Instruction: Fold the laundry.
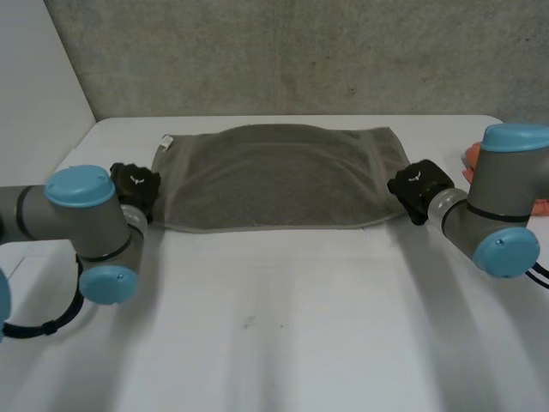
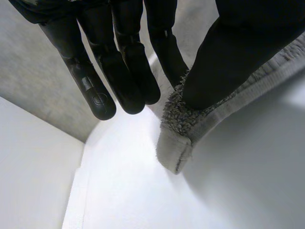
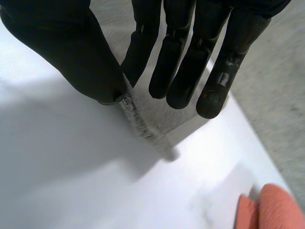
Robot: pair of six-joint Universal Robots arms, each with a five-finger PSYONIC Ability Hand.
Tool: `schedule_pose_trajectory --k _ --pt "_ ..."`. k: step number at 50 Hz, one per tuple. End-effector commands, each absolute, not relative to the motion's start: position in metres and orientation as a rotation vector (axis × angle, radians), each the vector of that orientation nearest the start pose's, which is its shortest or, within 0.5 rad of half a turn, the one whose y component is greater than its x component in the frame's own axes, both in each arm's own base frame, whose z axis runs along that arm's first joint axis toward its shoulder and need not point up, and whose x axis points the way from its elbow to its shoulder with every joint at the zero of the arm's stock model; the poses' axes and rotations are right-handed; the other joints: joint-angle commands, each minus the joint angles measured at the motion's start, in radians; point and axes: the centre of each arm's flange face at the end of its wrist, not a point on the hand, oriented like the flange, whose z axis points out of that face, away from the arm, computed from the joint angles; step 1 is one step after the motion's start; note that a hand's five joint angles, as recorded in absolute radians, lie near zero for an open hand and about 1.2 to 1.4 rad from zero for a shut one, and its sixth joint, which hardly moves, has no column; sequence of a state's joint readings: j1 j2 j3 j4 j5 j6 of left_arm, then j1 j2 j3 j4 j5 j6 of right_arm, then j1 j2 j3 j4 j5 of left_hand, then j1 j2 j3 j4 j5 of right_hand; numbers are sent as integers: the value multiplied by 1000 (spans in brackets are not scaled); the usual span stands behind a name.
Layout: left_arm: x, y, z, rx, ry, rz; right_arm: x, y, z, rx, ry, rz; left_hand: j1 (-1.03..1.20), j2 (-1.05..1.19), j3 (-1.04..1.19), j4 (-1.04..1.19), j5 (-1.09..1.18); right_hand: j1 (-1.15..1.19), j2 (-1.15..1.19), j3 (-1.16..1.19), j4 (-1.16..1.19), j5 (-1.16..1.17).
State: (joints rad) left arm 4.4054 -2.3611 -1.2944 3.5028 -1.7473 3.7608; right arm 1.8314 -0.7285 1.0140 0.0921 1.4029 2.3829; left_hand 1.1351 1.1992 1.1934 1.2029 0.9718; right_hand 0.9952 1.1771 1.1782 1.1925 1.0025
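Observation:
A grey towel [image 1: 283, 176] lies folded in a wide band across the far half of the white table [image 1: 283, 326]. My left hand [image 1: 135, 184] is at the towel's near left corner. In the left wrist view that corner [image 2: 178, 143] is pinched between the thumb and a finger of the left hand [image 2: 119, 71]. My right hand [image 1: 419, 184] is at the near right corner. In the right wrist view the right hand [image 3: 76, 52] pinches the towel's edge [image 3: 143, 126] between thumb and a finger, the other fingers held straight above it.
An orange cloth [image 1: 470, 159] lies at the table's right edge behind my right arm, and the orange cloth [image 3: 271, 210] also shows beyond the right hand's fingertips. A concrete wall stands behind the table. The table's near half is bare white surface.

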Motion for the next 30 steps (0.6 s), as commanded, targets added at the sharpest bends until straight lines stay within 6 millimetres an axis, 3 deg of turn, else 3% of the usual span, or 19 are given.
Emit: schedule_pose_trajectory --k 1,6,8,10,12,14,17,20,21,24,30 --pt "-210 -334 150 924 2065 -1558 241 -341 173 -1524 2400 -1584 261 197 203 193 250 401 219 218 204 219" --pt "-193 -279 164 1094 2119 -1321 221 -294 189 -1585 2486 -1329 261 197 203 193 250 401 219 218 204 219" --pt "-184 -248 168 1206 2139 -1185 203 -272 195 -1659 2527 -1199 261 197 203 193 250 401 219 218 204 219" --pt "-178 -230 169 1284 2144 -1104 188 -251 203 -1747 2537 -1104 261 197 203 193 250 401 219 218 204 219" --pt "-174 -209 172 1386 2134 -1035 181 -240 209 -1809 2521 -1056 261 197 203 193 250 401 219 218 204 219" --pt "-173 -203 174 1433 2111 -1024 174 -235 213 -1841 2523 -1047 261 197 203 193 250 401 219 218 204 219" --pt "-175 -211 180 1438 2062 -1091 173 -239 214 -1820 2536 -1066 261 197 203 193 250 401 219 218 204 219" --pt "-182 -237 184 1379 1986 -1218 175 -256 211 -1759 2554 -1155 261 197 203 193 250 401 219 218 204 219" --pt "-184 -247 184 1360 1964 -1250 177 -275 205 -1711 2571 -1226 261 197 203 193 250 401 219 218 204 219" --pt "-199 -280 178 1301 1900 -1362 183 -300 196 -1649 2575 -1361 261 197 203 193 250 401 219 218 204 219" --pt "-223 -340 162 1078 1956 -1546 223 -339 183 -1654 2466 -1682 261 197 203 193 250 401 219 218 204 219"
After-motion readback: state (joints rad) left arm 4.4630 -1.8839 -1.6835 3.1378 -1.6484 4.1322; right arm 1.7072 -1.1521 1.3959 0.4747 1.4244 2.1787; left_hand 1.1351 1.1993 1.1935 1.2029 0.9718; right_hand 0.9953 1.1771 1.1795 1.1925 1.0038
